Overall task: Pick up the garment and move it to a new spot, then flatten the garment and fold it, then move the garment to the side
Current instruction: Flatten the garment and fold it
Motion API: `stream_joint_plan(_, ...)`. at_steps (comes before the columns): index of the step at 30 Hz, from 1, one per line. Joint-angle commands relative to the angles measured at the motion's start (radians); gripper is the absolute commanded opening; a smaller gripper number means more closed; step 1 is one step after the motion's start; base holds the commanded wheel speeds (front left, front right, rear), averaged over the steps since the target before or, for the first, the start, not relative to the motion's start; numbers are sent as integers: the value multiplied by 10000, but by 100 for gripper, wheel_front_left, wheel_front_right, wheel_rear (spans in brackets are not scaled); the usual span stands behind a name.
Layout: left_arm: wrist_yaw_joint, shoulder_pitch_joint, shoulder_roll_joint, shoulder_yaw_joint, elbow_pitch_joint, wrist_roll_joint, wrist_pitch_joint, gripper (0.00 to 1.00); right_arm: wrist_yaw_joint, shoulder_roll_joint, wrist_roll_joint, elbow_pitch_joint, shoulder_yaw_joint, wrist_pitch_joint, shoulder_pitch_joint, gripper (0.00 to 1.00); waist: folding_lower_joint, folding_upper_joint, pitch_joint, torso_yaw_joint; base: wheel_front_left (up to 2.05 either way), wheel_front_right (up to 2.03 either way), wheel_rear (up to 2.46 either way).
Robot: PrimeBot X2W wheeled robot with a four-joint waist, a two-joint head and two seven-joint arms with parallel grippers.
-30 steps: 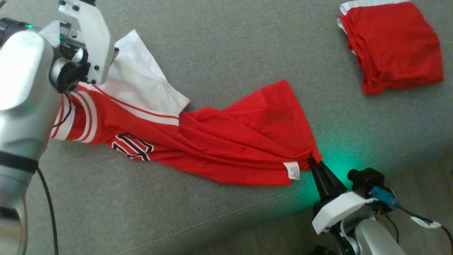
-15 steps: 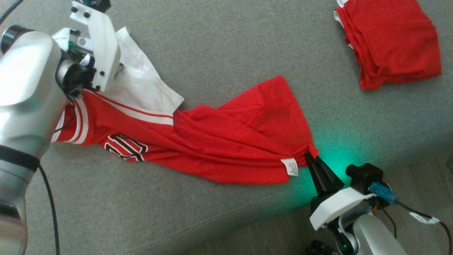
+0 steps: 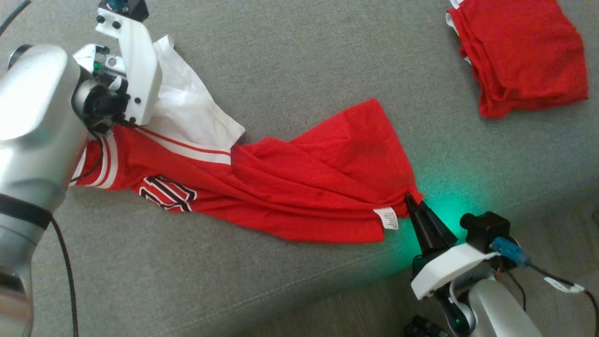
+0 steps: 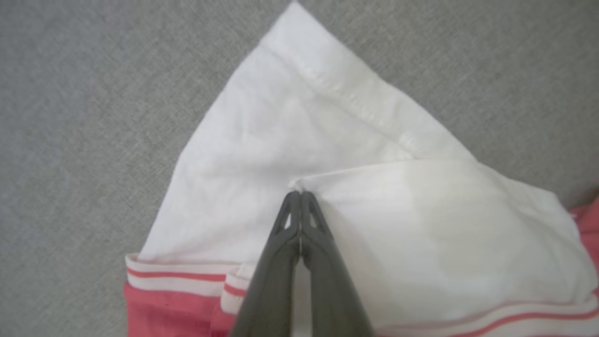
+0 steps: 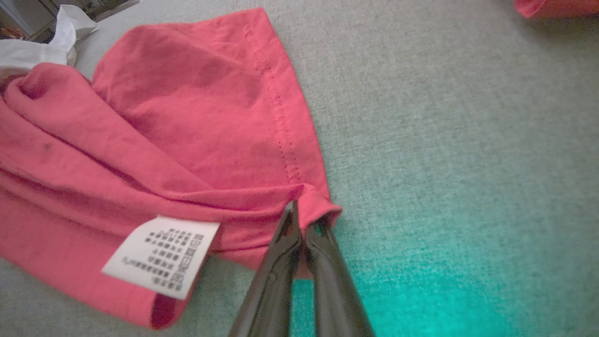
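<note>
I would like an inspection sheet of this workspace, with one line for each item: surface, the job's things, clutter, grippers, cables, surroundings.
Surface: grey cushion of woven fabric, with a green glow near the right wrist.
Job's things: jersey, red with a white sleeve, stretched out crumpled between the two arms; label showing at the hem.
Clutter: folded red garment at the far right, apart from the jersey.
Grippers: left gripper shut on the white sleeve; right gripper shut on the jersey's hem corner.
Cables: black cable beside the left arm; blue plug with a thin cable at the right wrist.
Surroundings: floor below the cushion's edge.
</note>
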Motion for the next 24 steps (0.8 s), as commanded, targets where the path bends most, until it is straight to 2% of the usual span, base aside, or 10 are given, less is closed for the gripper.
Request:
stream_joint_plan(1,2,-397,457,197,-359,20,-17,0,-17,-58,80,-52,145,25,-254,0,0,0,6,-15,0,0,0)
stream_joint_plan(6,2,-368,655,-41,-486,47,-305,0,-17,-58,90,-37,134,25,-304,0,0,0,-34,-37,0,0,0)
stream_joint_plan(8,2,-334,684,-104,-490,18,-383,44,-17,-58,87,-32,126,25,-281,0,0,0,-59,-37,0,0,0)
stream_joint_plan(9,2,-323,689,-136,-493,-5,-405,90,-17,-58,84,-36,122,25,-262,0,0,0,-70,-33,0,0,0)
stream_joint_plan(11,2,-297,683,-180,-507,-102,-420,100,-17,-58,82,-34,110,25,-238,0,0,0,-84,-30,0,0,0)
stream_joint_plan(17,2,-293,735,-370,-615,-261,-505,100,-17,-58,102,-43,126,25,-269,0,0,0,-64,-63,0,0,0)
stream_joint_plan(18,2,-293,755,-407,-619,-281,-525,93,-17,-58,109,-51,134,25,-282,0,0,0,-55,-75,0,0,0)
stream_joint_plan(19,2,-287,768,-447,-626,-308,-541,76,-17,-58,116,-56,144,25,-293,0,0,0,-48,-90,0,0,0)
stream_joint_plan(21,2,-271,785,-526,-673,-397,-590,0,-17,-58,125,-65,154,25,-305,0,0,0,-38,-115,0,0,0)
stream_joint_plan(24,2,-258,839,-736,-833,-497,-761,0,-17,-58,109,-55,111,25,-267,0,0,0,-94,-116,0,0,0)
